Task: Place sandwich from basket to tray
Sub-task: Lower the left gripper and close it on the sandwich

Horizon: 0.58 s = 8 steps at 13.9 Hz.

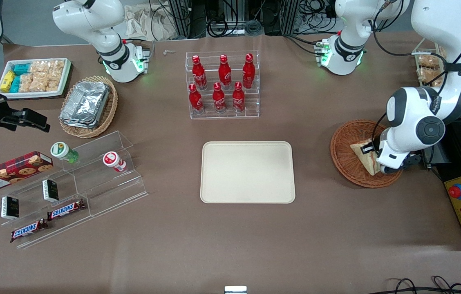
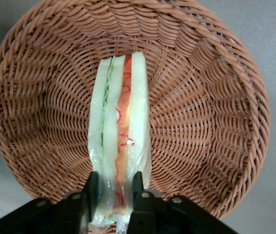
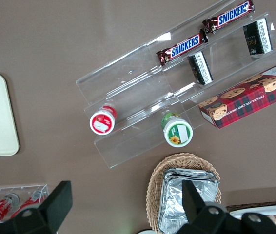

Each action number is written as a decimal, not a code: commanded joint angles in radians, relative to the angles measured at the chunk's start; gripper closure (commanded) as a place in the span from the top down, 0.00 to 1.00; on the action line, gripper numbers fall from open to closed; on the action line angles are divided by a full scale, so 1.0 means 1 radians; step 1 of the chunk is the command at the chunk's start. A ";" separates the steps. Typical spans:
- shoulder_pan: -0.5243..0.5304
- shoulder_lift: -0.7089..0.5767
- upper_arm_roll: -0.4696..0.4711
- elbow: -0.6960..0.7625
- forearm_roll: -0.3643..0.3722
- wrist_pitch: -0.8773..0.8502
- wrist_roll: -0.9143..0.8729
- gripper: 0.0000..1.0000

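- The sandwich (image 2: 120, 131) sat in the basket (image 2: 216, 112), standing on edge with its layered cut face turned up toward the wrist camera, wrapped in what looked like clear film.
- The gripper (image 2: 114, 187) was down inside the basket, its two fingers (image 2: 92, 187) closed in against the bread faces at one end of the wedge; contact looked made on both sides, so I judged it gripped.
- Seen from the front, the basket lay toward the working arm's end of the table from the tray (image 1: 247, 172), well apart from it, and the tray was bare.
- Handling, as a judgement: light, soft and easily crushed, and the film probably slippery, so a gentle squeeze across the flat bread faces suited it better than one on the filling edge.
- A hold so near one end might let the wedge droop or swing once lifted.
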 commanded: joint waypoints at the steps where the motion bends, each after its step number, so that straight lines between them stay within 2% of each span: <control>1: -0.002 -0.016 0.000 -0.006 0.011 0.007 -0.023 0.16; 2: 0.000 -0.025 0.000 0.000 0.011 -0.007 -0.020 0.10; 4: -0.002 -0.033 0.000 0.058 0.014 -0.089 -0.019 0.08; 8: -0.008 -0.034 -0.003 0.283 0.013 -0.350 -0.006 0.05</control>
